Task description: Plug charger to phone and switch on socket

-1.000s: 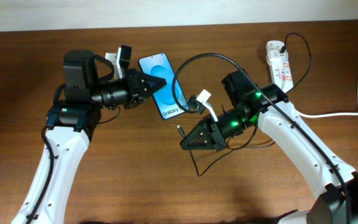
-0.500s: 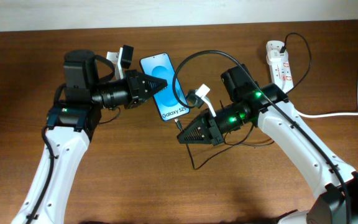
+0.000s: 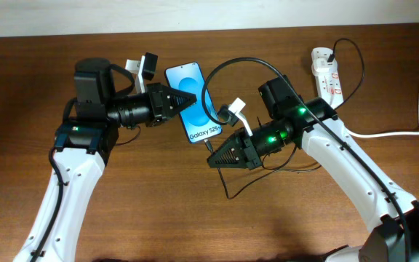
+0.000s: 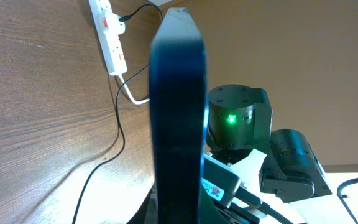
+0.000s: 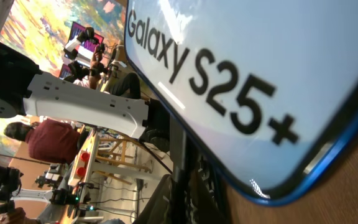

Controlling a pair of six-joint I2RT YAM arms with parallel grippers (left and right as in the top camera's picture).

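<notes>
The phone, blue screen with a black "Galaxy S25+" line, sits tilted at the table's middle back. My left gripper is shut on its left edge. In the left wrist view the phone shows edge-on as a dark bar. My right gripper is shut on the charger's small plug tip, which sits right at the phone's lower end; I cannot tell if it is in the port. The black charger cable loops back to its plug in the white socket. The right wrist view shows the phone screen very close.
The socket's thick white cord runs off to the right edge. Slack black cable lies on the wood below my right gripper. The socket also shows at the top left of the left wrist view. A white wall edges the table at the back.
My right gripper has moved slightly toward the back with the plug tip, from clear of the phone to its lower end. The phone has shifted slightly right in my left gripper.
</notes>
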